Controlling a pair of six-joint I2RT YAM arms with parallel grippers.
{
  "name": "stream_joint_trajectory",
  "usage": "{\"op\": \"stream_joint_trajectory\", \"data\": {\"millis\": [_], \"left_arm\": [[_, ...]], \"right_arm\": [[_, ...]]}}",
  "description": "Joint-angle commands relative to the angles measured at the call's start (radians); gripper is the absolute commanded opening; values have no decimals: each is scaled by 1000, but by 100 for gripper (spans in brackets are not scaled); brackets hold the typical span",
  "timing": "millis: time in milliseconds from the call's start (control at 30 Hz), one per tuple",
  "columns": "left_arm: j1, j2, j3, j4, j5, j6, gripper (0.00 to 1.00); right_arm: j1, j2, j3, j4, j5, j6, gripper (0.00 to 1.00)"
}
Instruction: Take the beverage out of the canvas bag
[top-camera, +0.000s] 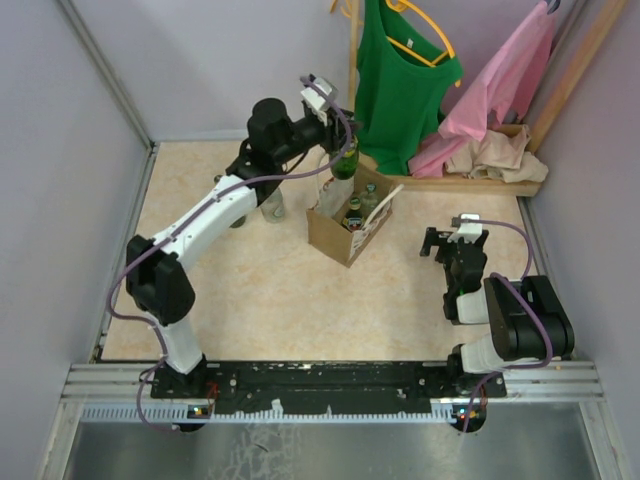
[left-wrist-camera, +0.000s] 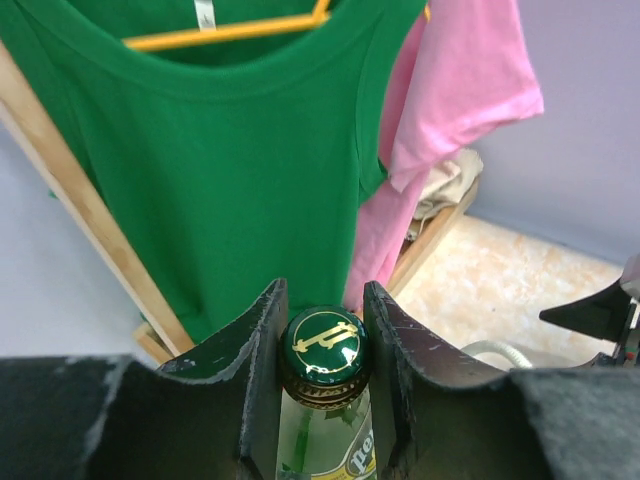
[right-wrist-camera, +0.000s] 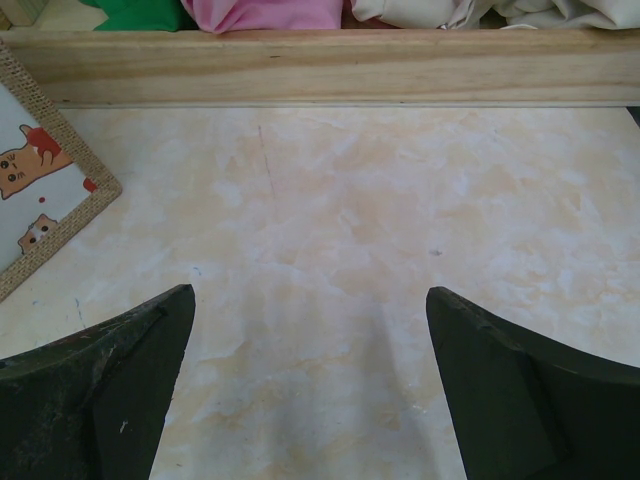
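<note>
The canvas bag (top-camera: 340, 232) is a small tan-brown tote with white handles, standing mid-table. Two more bottles (top-camera: 354, 212) show inside it. My left gripper (top-camera: 343, 152) is shut on the neck of a green glass bottle (top-camera: 343, 168) and holds it above the bag's far left rim. In the left wrist view its fingers (left-wrist-camera: 262, 340) clamp just under the bottle's green and gold cap (left-wrist-camera: 323, 345). My right gripper (top-camera: 452, 240) is open and empty to the right of the bag. In its wrist view (right-wrist-camera: 310, 320) only bare tabletop lies between the fingers, with a cat-printed corner of the bag (right-wrist-camera: 40, 195) at the left.
A clear bottle (top-camera: 272, 205) stands on the table left of the bag. A wooden rack base (right-wrist-camera: 320, 68) runs along the back right, with a green top (top-camera: 400, 80), a pink shirt (top-camera: 500, 80) and beige cloth (top-camera: 500, 155). Walls close in both sides.
</note>
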Motion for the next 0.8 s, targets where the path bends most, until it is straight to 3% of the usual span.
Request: {"op": "stream_joint_trajectory", "data": {"millis": [0,267,533,767], "left_arm": [[-4,-159,14,71,-48,37,0],[-2,-374,-154,8,-240,134,0],[16,-596,-432,2,-443,116,0],[30,-728,-764,172,-585,31,0]], "right_arm": [[0,-5,28,48,3,-19,99],[0,-5,28,48,4,-19,99],[0,-5,27,48,3,-19,99],[1,-5,28,48,4,-19,99]]}}
